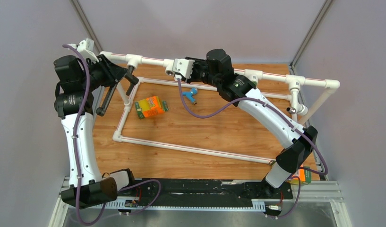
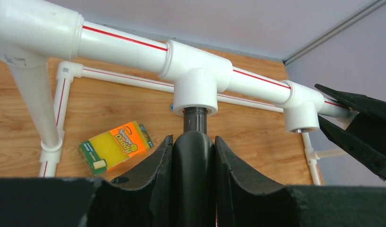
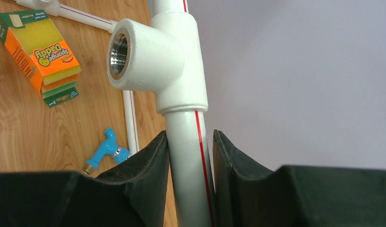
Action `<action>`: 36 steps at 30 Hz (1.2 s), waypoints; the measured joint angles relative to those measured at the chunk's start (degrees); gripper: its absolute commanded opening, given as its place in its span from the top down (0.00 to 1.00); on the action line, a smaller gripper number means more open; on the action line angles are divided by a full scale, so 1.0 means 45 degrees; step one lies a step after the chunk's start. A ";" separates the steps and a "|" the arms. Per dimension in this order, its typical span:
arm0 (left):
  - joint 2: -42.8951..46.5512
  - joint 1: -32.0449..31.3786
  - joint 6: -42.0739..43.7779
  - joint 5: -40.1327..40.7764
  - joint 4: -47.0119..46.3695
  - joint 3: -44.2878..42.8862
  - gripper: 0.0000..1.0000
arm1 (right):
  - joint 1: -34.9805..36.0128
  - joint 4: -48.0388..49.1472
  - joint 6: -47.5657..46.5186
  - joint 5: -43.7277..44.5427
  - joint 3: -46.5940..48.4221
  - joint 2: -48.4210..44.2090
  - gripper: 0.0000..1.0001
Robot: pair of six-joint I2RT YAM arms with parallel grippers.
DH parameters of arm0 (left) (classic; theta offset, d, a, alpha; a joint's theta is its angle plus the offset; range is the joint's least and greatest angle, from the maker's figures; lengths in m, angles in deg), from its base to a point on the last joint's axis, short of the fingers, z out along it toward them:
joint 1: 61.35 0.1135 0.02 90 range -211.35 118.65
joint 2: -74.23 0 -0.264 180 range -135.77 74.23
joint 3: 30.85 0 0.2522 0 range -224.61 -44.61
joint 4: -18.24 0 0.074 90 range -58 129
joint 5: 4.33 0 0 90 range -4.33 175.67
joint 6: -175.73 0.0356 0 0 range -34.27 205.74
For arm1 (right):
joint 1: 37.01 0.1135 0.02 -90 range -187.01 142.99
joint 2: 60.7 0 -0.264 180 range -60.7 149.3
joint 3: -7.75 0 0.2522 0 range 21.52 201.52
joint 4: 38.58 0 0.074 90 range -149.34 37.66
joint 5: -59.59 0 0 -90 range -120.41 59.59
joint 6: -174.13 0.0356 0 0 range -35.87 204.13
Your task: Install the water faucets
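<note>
The dark faucet (image 2: pixel 193 170) is pinched by the left gripper (image 2: pixel 193 141), with its threaded top set in a white tee socket (image 2: pixel 195 92). The white pipe (image 3: pixel 185 146) is squeezed by the right gripper (image 3: pixel 190 135). A blue faucet (image 3: pixel 105 152) is laid on the wooden table (image 3: pixel 21 127).

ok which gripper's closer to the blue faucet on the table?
Right. The right gripper clamps the top pipe behind and above the blue faucet; the left gripper is farther off to its left, around the dark faucet under a tee socket.
</note>
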 measured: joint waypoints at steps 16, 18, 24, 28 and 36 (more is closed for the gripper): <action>-0.0097 -0.4109 0.2254 0.3725 0.1268 -0.1501 0.42 | -0.0044 -0.0010 0.0005 -0.0039 0.0005 0.0000 1.00; -0.0131 -0.4784 0.2259 0.3609 0.1384 -0.1511 0.42 | -0.0039 -0.0010 0.0000 -0.0039 0.0000 0.0000 1.00; -0.0175 -0.5319 0.2079 0.3789 0.1229 -0.0738 0.42 | -0.0039 0.0005 0.0005 -0.0044 0.0000 0.0010 1.00; -0.0165 -0.5333 0.1710 0.4313 0.1035 0.0495 0.42 | -0.0039 0.0005 0.0015 -0.0053 0.0000 0.0010 1.00; -0.0019 -0.5547 0.1064 0.4352 0.0369 0.1020 0.37 | -0.0019 0.0039 0.0010 -0.0044 0.0005 0.0024 1.00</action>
